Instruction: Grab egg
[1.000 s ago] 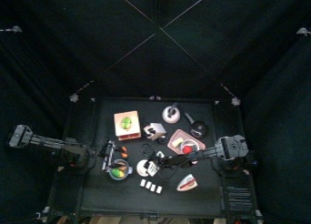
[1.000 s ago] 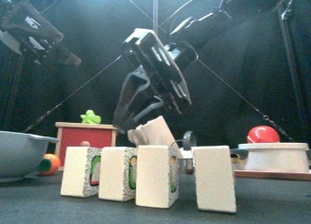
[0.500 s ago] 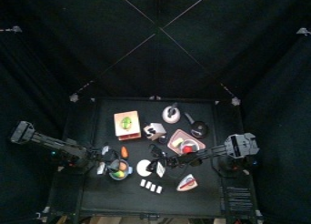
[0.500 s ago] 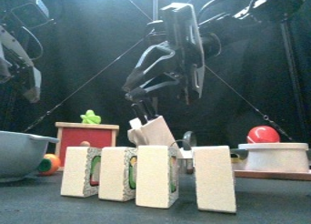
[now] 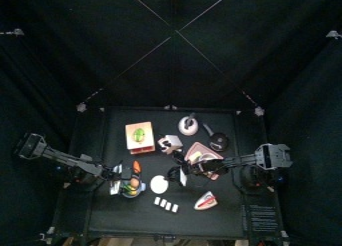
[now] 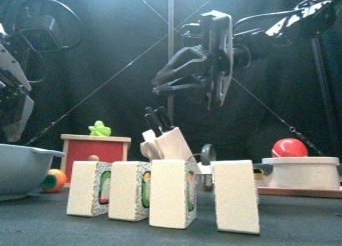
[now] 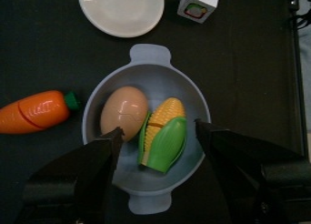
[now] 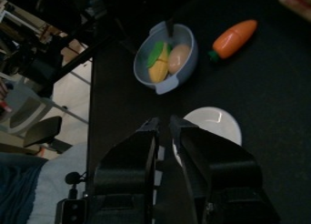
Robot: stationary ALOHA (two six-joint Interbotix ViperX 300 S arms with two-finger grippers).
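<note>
The egg [image 7: 125,109] is tan and lies in a grey bowl [image 7: 183,77] beside a cob of corn [image 7: 165,137]. My left gripper [image 7: 159,137] hangs open just above the bowl, with nothing in its grasp. From above, the left gripper [image 5: 118,177] shows at the bowl [image 5: 130,188] near the table's front left. My right gripper [image 8: 165,126] is partly open and empty, held high over the table's middle [image 5: 201,170]; from there the egg [image 8: 180,55] shows far off in the bowl.
An orange carrot [image 7: 40,114] lies beside the bowl, and a white plate [image 7: 119,9] is just past it. Several upright white blocks [image 6: 171,193] line the front edge. A red box [image 5: 138,134], a tray [image 5: 205,155] and other toys fill the table's middle.
My left gripper has swung in over the grey bowl. The right gripper has risen and drawn back toward the right.
</note>
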